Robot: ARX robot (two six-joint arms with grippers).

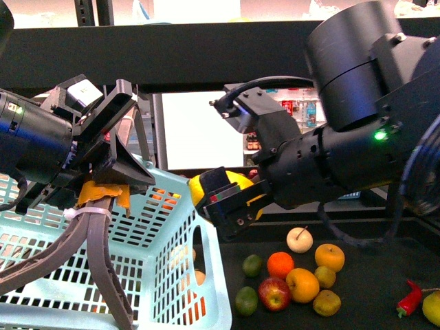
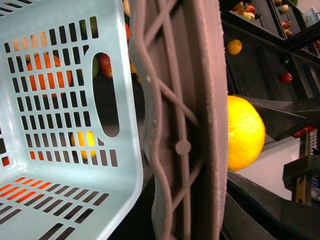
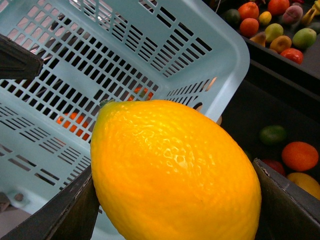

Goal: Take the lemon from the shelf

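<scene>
My right gripper (image 1: 223, 196) is shut on a yellow lemon (image 1: 198, 187) and holds it just over the right rim of a pale blue plastic basket (image 1: 206, 275). The lemon fills the right wrist view (image 3: 175, 170) between the two dark fingers (image 3: 65, 210), with the basket's slotted wall behind it. It also shows in the left wrist view (image 2: 245, 132). My left gripper (image 1: 103, 185) is shut on the basket's brown-grey handle (image 1: 96, 247), which runs up the left wrist view (image 2: 180, 125). The black shelf deck (image 1: 371, 313) lies below, at the right.
Loose fruit lies on the shelf deck: oranges (image 1: 280, 264), a red apple (image 1: 274, 293), limes (image 1: 246, 300), a pale apple (image 1: 299, 239) and a red chilli (image 1: 410, 298). A black shelf beam (image 1: 206, 55) crosses overhead. More fruit shows through the basket's slots (image 2: 45, 75).
</scene>
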